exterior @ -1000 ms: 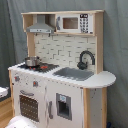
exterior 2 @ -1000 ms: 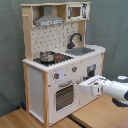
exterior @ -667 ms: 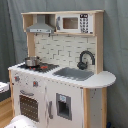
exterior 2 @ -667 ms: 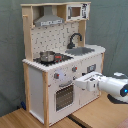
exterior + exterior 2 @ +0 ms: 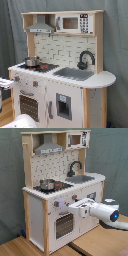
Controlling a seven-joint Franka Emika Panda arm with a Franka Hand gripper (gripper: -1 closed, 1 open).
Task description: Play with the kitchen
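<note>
**A:** Start at the tip. What are the jaws doing?

**B:** They are open. In the second exterior view the white robot gripper [image 5: 76, 208] reaches toward the front panel of the tall white and light-wood toy play kitchen [image 5: 37, 223], and its tip ends right at the panel, just above the dark oven window [image 5: 63, 225] and below the row of small knobs [image 5: 56, 204]. Whether it touches the panel, I can't say.

**A:** And in the first exterior view?

**B:** The gripper at the left edge, and a separate pale rounded shape at the bottom edge.

**A:** Which step is this, then?

**B:** My judgement: the approach to the oven front, probably its handle or a knob. Nothing looks opened. Next it would need a careful close on that part, then a pull or turn.

**A:** Where does the kitchen stand?

**B:** On a wooden floor before a grey curtain [image 5: 10, 30]. A small metal pot [image 5: 32, 61] sits on the stove, the black faucet [image 5: 86, 58] arches over the grey sink [image 5: 74, 74], and the grey hood [image 5: 41, 26] hangs above.

**A:** Any writing?

**B:** None legible; the toy microwave [image 5: 74, 23] has a keypad, unreadable.
</note>
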